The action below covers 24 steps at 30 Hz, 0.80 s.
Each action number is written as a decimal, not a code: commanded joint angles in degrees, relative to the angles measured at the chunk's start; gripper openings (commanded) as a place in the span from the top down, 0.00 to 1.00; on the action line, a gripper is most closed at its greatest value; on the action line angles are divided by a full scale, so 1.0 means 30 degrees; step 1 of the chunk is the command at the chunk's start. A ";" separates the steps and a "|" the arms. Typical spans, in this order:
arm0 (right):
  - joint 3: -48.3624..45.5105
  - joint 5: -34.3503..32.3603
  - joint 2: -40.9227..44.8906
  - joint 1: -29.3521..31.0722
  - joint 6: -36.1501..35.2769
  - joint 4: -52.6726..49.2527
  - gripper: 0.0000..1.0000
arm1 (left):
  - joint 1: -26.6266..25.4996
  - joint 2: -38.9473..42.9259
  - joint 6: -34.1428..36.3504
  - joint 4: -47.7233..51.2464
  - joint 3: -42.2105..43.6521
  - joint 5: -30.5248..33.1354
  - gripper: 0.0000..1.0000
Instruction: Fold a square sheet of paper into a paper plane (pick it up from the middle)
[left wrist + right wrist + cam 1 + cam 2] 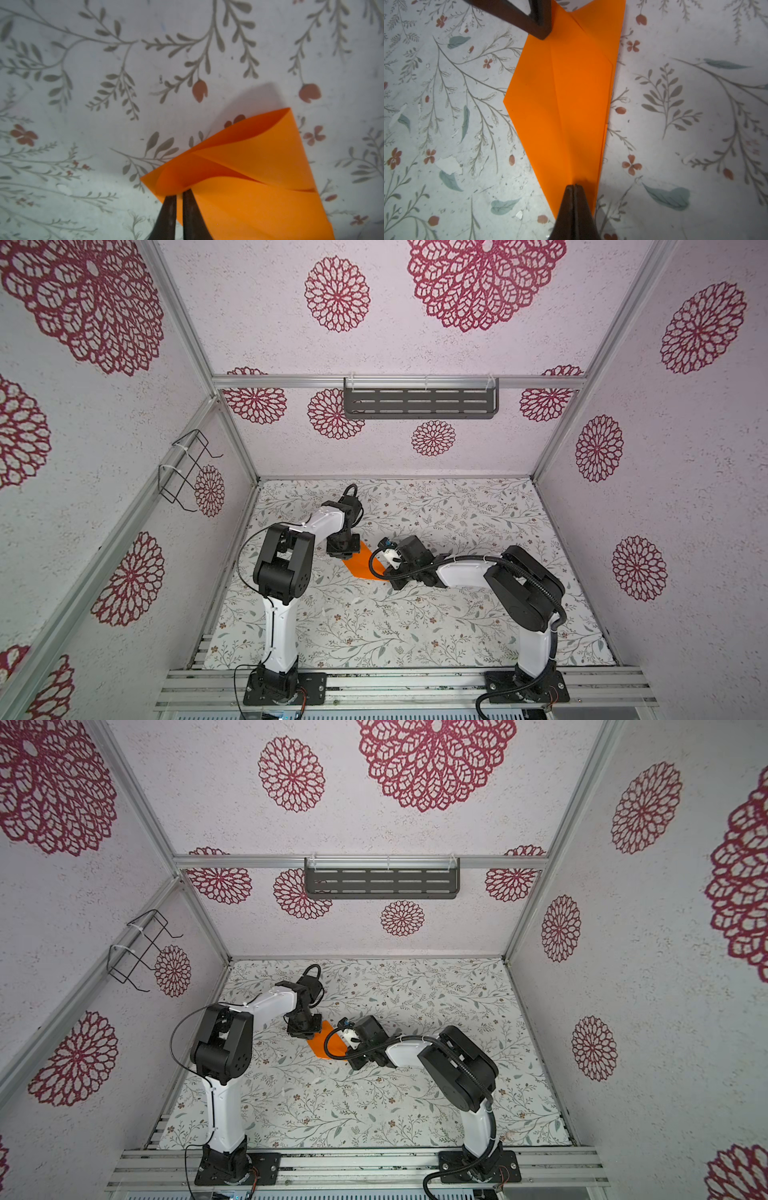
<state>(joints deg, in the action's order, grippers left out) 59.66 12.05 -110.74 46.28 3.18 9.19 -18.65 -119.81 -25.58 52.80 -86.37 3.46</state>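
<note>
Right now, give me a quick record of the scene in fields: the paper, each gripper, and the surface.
paper: orange paper plane, partly folded, centre crease showing, lying on the table
loose part: layers at its wide end curl up, not pressed flat
left arm: left gripper at the wide end, jaws almost together, grip unclear
right arm: right gripper shut, tips on the pointed end
surface: floral-print table

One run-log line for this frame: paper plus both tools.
paper plane: on table, wide-end layers curled up | left tool: pinching wide-end edge | right tool: shut, tips on pointed end
</note>
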 commanded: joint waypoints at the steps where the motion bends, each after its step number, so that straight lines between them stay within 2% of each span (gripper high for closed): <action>1: -0.0667 -0.0534 -0.0566 -0.0105 0.0427 -0.1693 0.97 | 0.0318 0.2184 -0.0069 -0.0571 0.0625 -0.0125 0.86; 3: -0.0726 -0.0506 -0.0530 -0.0126 0.0478 -0.1630 0.97 | 0.0386 0.3377 -0.0006 -0.1067 0.1074 -0.0937 0.85; 8: -0.0799 -0.0477 -0.0555 -0.0134 0.0534 -0.1602 0.97 | 0.0307 0.3733 -0.0087 -0.2440 0.2071 -0.4343 0.84; 17: -0.0902 -0.0385 -0.0554 -0.0135 0.0611 -0.1482 0.97 | 0.0183 0.3725 -0.1162 -0.4262 0.3756 -0.6400 0.88; 24: -0.0902 -0.0290 -0.0610 -0.0134 0.0672 -0.1452 0.98 | 0.0114 0.3018 -0.1754 -0.5494 0.3862 -0.7747 0.89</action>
<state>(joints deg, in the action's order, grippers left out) 58.98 12.27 -110.72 46.17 4.21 10.50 -17.96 -109.27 -30.13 39.46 -74.78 -17.28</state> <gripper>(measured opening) 0.054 0.110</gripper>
